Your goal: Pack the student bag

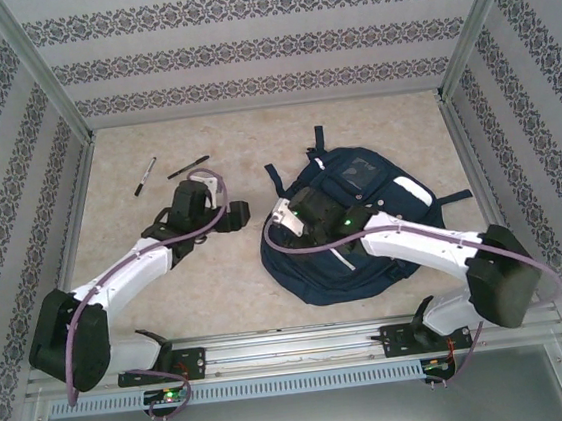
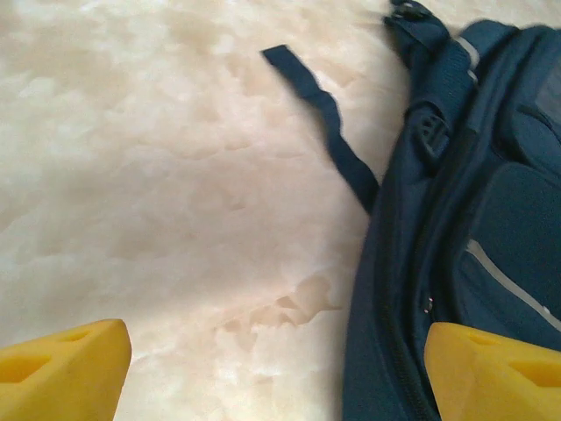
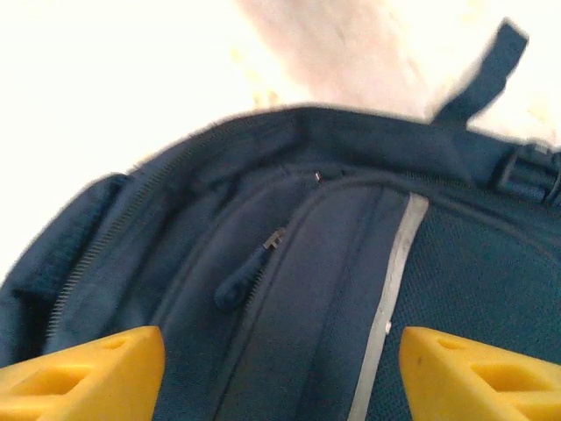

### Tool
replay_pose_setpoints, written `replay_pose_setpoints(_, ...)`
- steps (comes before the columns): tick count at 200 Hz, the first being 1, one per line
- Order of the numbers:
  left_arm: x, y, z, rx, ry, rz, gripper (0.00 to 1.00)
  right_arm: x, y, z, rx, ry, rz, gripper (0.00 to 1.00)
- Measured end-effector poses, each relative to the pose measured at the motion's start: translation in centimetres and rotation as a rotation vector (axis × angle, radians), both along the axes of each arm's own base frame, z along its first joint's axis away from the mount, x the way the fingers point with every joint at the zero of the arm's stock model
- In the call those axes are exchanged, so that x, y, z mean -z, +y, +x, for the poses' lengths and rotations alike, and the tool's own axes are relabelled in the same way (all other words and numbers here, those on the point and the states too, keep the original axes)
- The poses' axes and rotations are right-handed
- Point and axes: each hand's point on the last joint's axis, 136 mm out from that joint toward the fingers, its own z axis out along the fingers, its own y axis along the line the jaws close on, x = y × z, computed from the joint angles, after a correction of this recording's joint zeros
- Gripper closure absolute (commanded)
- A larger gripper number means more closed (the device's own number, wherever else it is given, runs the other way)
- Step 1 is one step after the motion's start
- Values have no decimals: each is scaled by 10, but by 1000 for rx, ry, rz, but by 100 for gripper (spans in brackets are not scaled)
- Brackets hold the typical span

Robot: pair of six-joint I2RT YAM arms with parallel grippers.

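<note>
1 bag [image 1: 313, 272], flat on table [image 1: 254, 143], centre-right. 2 pens [image 1: 145, 177], far left, well apart from bag. Right gripper [image 3: 280, 373] released above zip pull [image 3: 244, 279]; left gripper [image 2: 279, 373] released beside bag's edge, strap [image 2: 331, 127] ahead.

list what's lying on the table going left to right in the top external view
black-and-white pen → dark pen → student bag
</note>
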Motion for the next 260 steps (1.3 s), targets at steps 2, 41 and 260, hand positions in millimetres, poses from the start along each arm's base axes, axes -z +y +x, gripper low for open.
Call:
replay_pose_setpoints(2,0,1,0,-4,6,-4,12,3,-1,0,6,5,-11,30)
replay_pose_setpoints(41,-11,-7,-14,31,34,-82,14,43,-17,-2,91,118,-176,43)
replay_pose_setpoints(260,4,-143,-91,599,58,-178,45,-35,-25,-31,-311,95,22,100)
